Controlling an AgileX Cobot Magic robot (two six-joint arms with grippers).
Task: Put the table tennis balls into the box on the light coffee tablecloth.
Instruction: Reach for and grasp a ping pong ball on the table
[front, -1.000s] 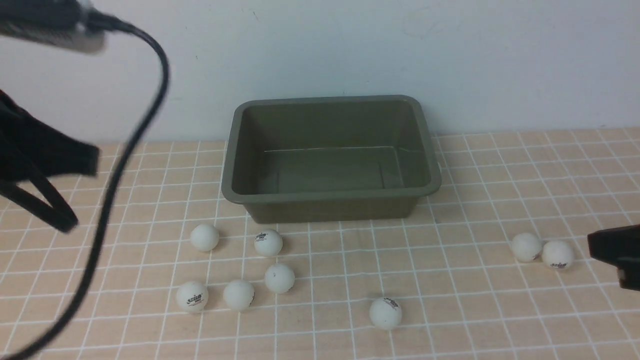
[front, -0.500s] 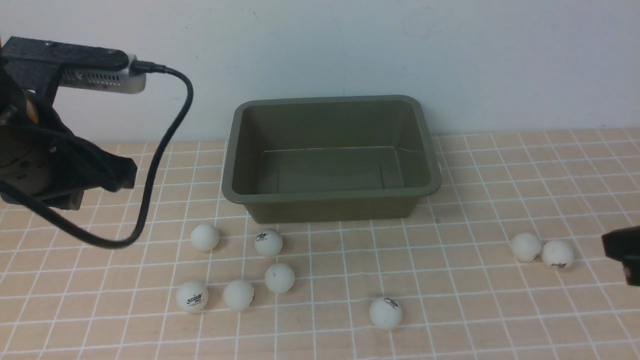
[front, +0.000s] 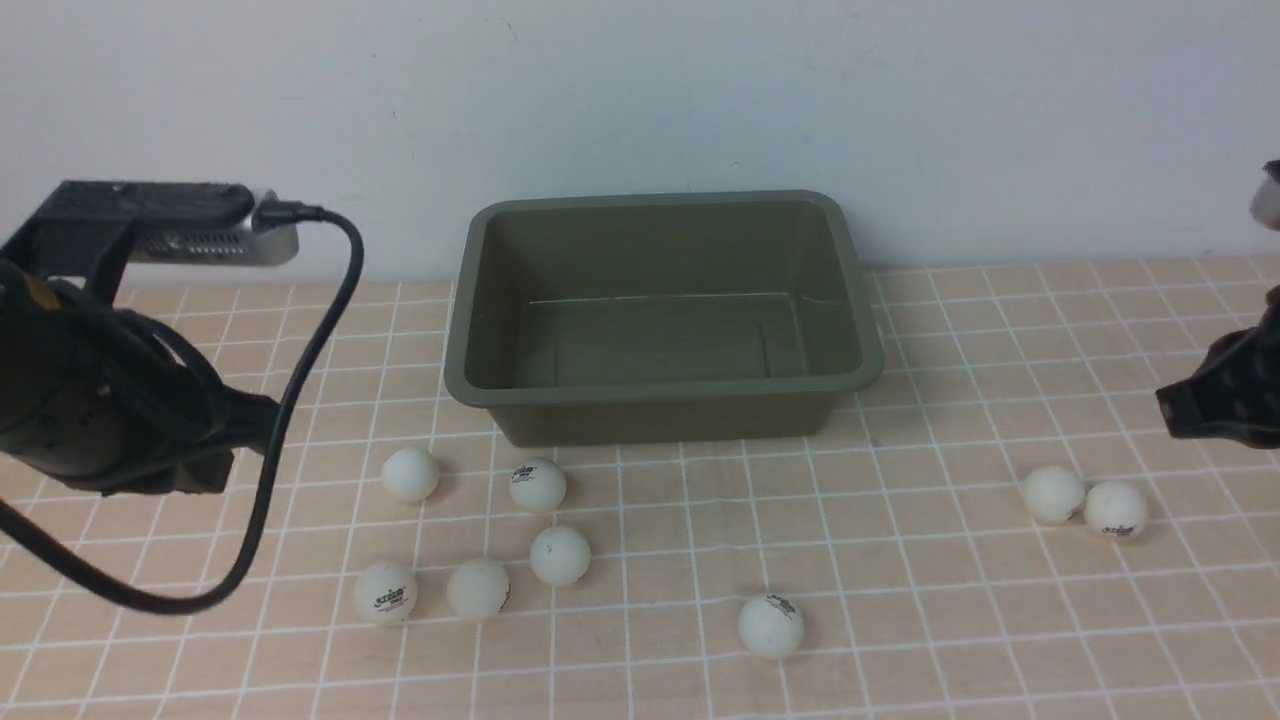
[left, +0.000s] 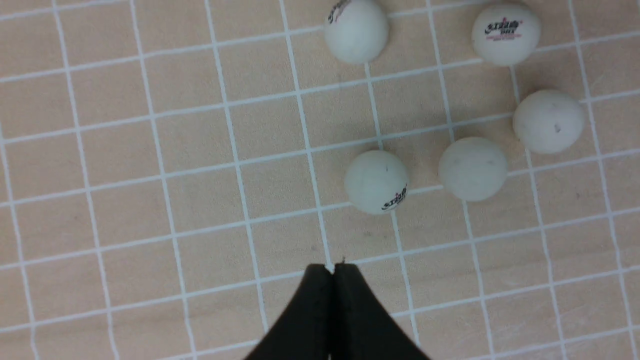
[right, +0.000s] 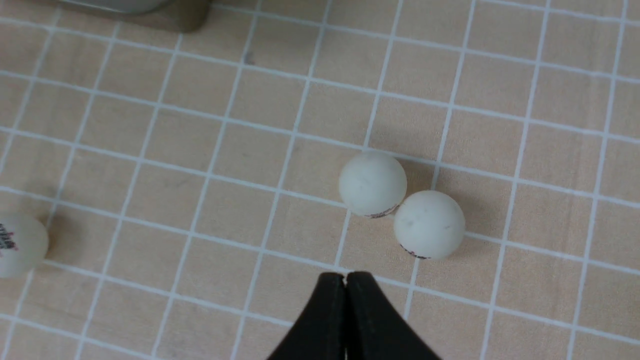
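Lying nearest: one table tennis ball (front: 770, 626) sits alone on the light coffee tablecloth (front: 900, 640), well apart from the others.
Left cluster: five balls (front: 478, 588) lie loosely grouped a little farther back, in front of the box's left end.
Right pair: two balls (front: 1052, 494) sit touching each other, near my right arm.
Left gripper (left: 333, 267): jaws pressed together and empty, hovering over bare cloth just short of a logo ball (left: 376, 182).
Right gripper (right: 346, 276): also closed on nothing, hanging above the cloth beside the pair.
Box (front: 662, 395): beyond every ball, upright and empty, backed up near the wall (front: 640, 90).
Handling: I judge these as very light, hard-shelled and smooth, so the slightest nudge sends one rolling.
Grip point: I'd spread the jaws, come straight down and close gently across the widest line — pinch any higher and the ball likely squirts out.
Pair caution: I'd take the outer ball first, since a finger has no room between them.
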